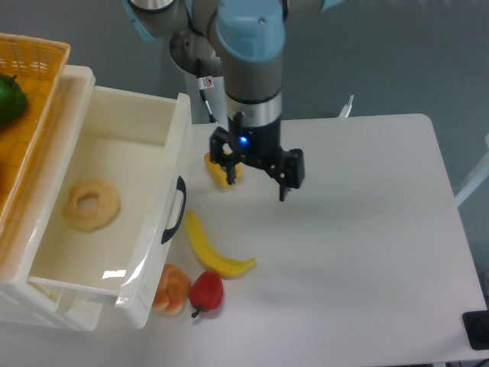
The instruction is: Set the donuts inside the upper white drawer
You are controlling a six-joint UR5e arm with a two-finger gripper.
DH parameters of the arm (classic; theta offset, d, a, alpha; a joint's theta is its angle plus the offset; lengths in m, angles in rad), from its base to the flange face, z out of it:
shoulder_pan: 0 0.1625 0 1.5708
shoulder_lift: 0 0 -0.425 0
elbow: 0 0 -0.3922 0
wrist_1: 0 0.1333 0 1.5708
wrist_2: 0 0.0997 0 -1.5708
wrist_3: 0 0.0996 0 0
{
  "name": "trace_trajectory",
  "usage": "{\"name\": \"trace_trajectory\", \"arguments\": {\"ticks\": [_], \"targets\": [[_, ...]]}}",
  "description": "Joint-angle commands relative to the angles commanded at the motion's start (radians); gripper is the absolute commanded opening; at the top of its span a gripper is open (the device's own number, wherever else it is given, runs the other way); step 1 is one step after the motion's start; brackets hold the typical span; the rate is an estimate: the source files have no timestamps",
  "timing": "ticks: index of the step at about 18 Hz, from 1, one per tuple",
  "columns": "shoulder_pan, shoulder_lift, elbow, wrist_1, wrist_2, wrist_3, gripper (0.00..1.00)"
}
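Grey floor lies behind a white bench (359,252) that carries everything. At its left stands the upper white drawer (177,138), pulled open, with an orange wicker basket (30,73) above it. The gripper (255,173) hangs over the bench right of the drawer, fingers (283,186) spread wide and holding nothing. The donut lies flat on the drawer floor, well apart from the fingers. A banana (210,248), a yellow pepper (221,168) and a red fruit (206,291) lie loose beside the drawer. Placement looks done; what remains, I judge, is only to draw the arm clear, perhaps push the drawer shut.
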Motion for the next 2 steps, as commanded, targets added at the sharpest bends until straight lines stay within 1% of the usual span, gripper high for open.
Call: {"name": "trace_trajectory", "arguments": {"ticks": [2], "targets": [[0.028, -0.005, 0.0, 0.002, -0.002, 0.011, 1.0]]}}
